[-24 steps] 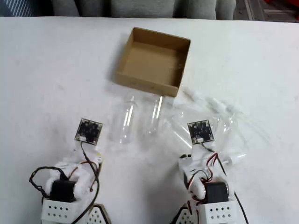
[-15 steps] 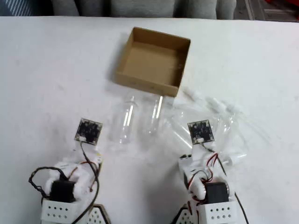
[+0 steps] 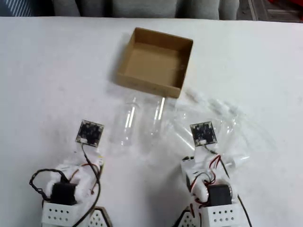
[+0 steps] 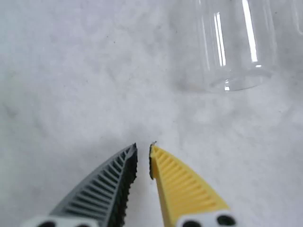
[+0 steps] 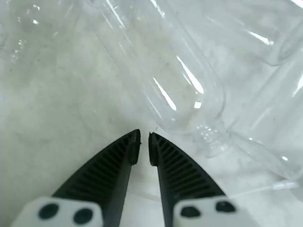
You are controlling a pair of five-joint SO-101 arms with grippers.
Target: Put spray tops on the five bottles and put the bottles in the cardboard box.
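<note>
No visible change: bottles (image 3: 127,124), left hand (image 4: 143,149) and right hand (image 5: 144,135) have not shifted

My left arm (image 3: 66,191) and right arm (image 3: 210,191) are white shells with black motors and red-and-black cables. Ribbed jaws: grey and yellow on the left, both black on the right.

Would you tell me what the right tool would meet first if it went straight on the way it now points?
Most likely the clear bottle lying on its side just ahead of the right tool: its body crosses that line. Depth is unclear, so the tips may slide along the table first.
</note>
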